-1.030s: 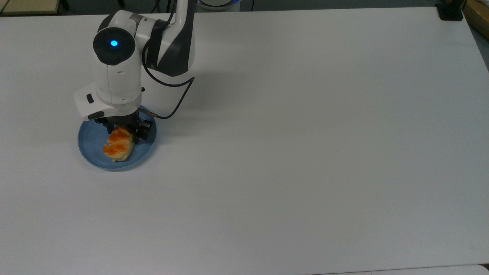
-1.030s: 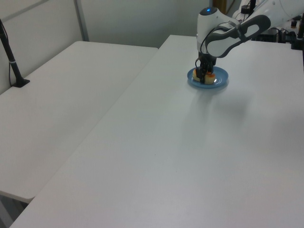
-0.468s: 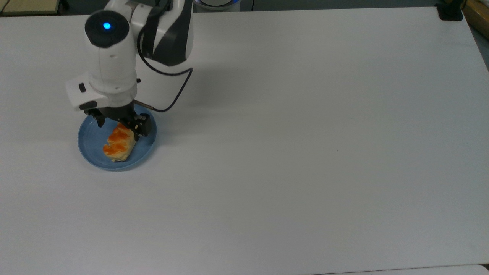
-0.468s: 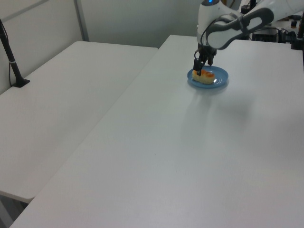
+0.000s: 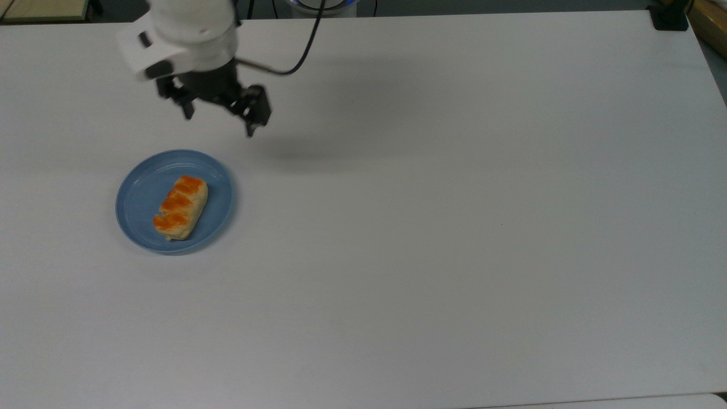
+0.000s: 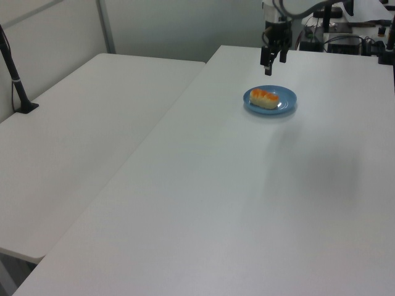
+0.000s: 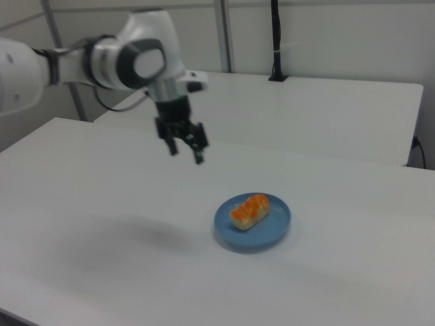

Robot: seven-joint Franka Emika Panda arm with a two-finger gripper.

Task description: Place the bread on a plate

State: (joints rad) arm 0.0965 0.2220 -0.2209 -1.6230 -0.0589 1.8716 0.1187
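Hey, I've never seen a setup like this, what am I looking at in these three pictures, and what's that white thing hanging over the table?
The white thing is a robot arm, and the black part at its end is its claw, a two-finger grabber. It hangs open and empty above the table. The three pictures show one moment from three cameras: one looking down from above, and two from the sides, facing roughly opposite ways. On the white table sits a blue plate, and a small bread with orange-brown glaze lies on it. Another table stands beside it. So the bread is on the plate, and the arm holds nothing.
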